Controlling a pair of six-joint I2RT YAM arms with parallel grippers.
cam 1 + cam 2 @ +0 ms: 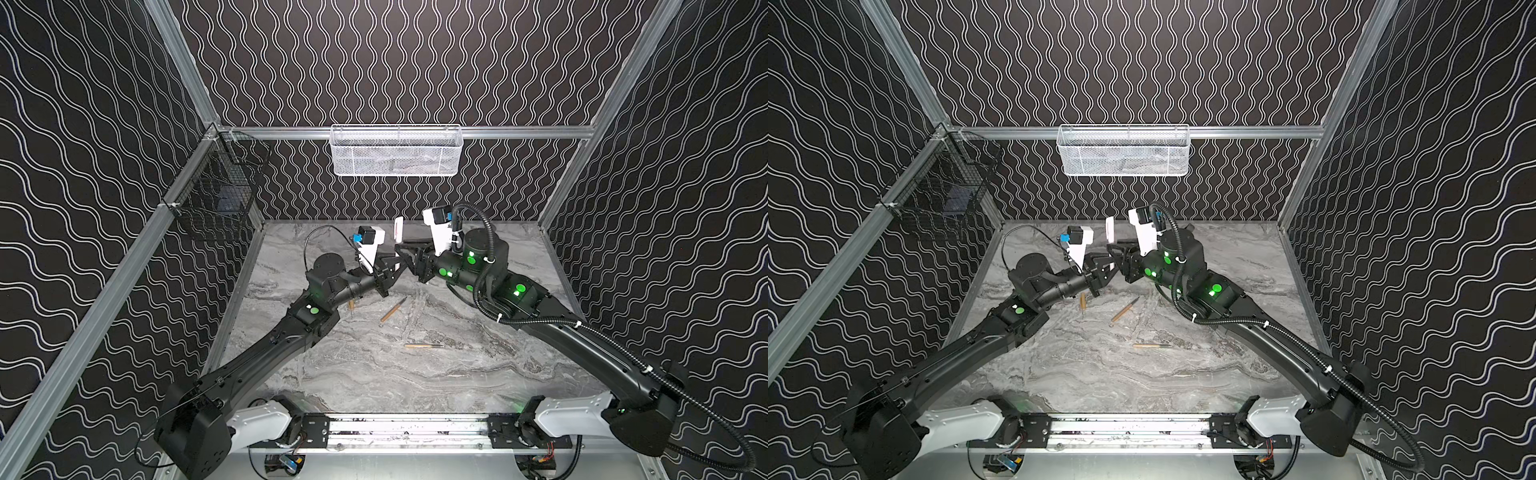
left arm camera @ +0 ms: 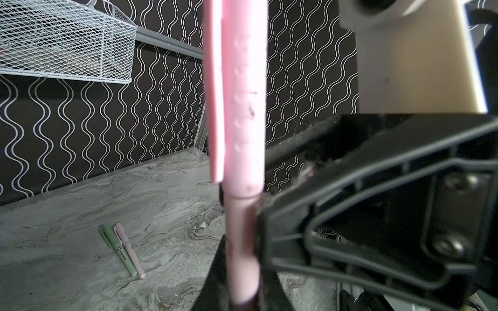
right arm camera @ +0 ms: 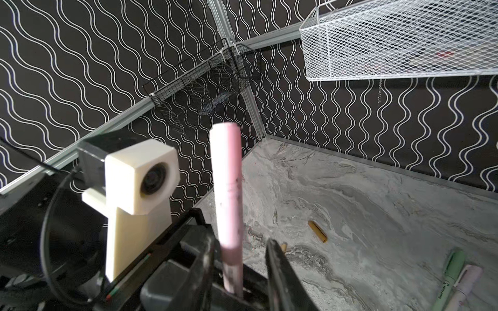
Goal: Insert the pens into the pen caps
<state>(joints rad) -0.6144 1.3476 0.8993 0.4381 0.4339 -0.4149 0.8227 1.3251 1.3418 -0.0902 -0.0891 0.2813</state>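
Pink pen (image 3: 229, 188) upright, capped, gripped in left end effector (image 1: 395, 268)

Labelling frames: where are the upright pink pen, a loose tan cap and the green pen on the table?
pink pen (image 2: 242, 113): left wrist view, middle of its cap.
tan cap (image 3: 317, 231): right wrist view, mid-tube.
green pen (image 2: 119, 250): left wrist view, mid-barrel.

Black walls (image 1: 395, 62) patterned with white wavy lines are enclosing a booth on three sides, with silver aluminium rails (image 1: 519, 132) running along their edges. A grey marble-look tabletop (image 1: 374, 374) is forming the floor. A white mesh basket (image 1: 395, 162) is hanging from the back rail, and a black wire basket (image 1: 216, 199) is hanging in the back left corner.
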